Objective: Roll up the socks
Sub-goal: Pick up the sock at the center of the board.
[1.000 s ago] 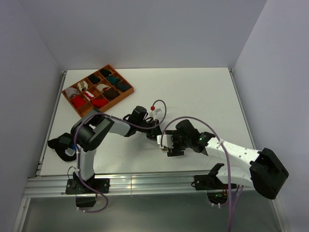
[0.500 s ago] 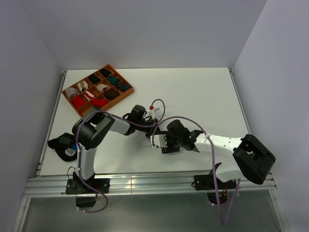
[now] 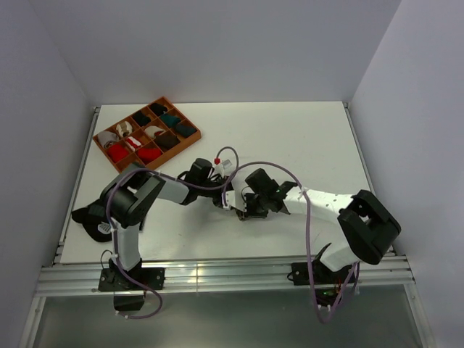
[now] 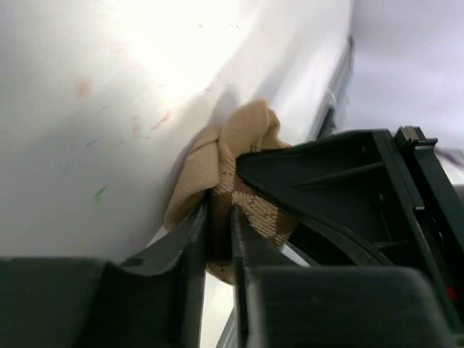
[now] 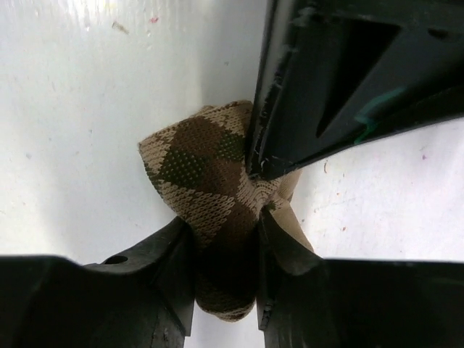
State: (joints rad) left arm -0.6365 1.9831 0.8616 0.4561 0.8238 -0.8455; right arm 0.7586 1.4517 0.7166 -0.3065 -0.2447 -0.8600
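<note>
Pinching the argyle sock (image 5: 203, 174) with the left gripper (image 4: 221, 225), jaws nearly together on a tan fold. Clenching the same bunched sock with the right gripper (image 5: 225, 243) from opposite. Resting on the white table (image 3: 304, 145), around mid-front; probably hidden from above.

Robot lab cell: white table (image 3: 290, 138), bare walls (image 3: 217, 51), aluminium rail (image 3: 217, 274).

White arms (image 3: 326, 203) have black joints (image 3: 370, 226), looping purple cables (image 3: 307, 232) and black fingers (image 5: 145, 290).
</note>
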